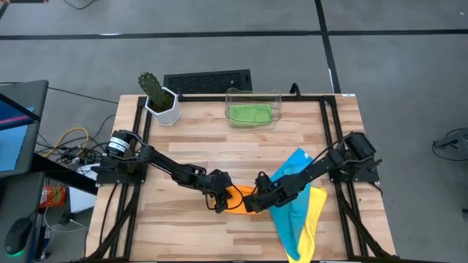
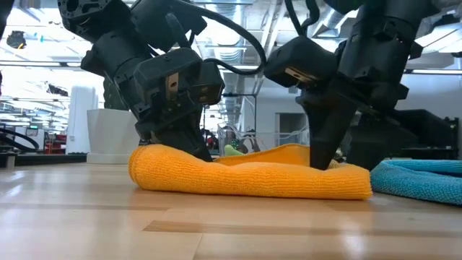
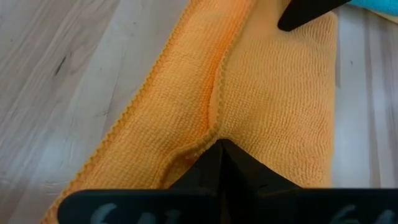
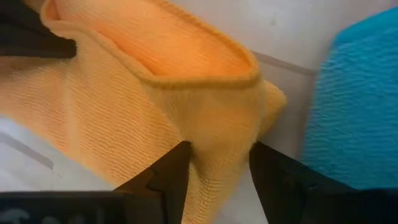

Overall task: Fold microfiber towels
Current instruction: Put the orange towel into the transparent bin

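Bare counter lies open across the middle and along the near edge at the left; both end effectors crowd the orange towel at centre front; the blue towel and yellow towel cover the near right; the potted cactus and clear bin line the far edge.

cactus in white pot | clear bin | keyboard | wooden table

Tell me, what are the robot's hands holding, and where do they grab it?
Only the left hand holds the orange towel. The left gripper is shut on a fold at one end; the right gripper has its fingers around a bunched edge at the other end.
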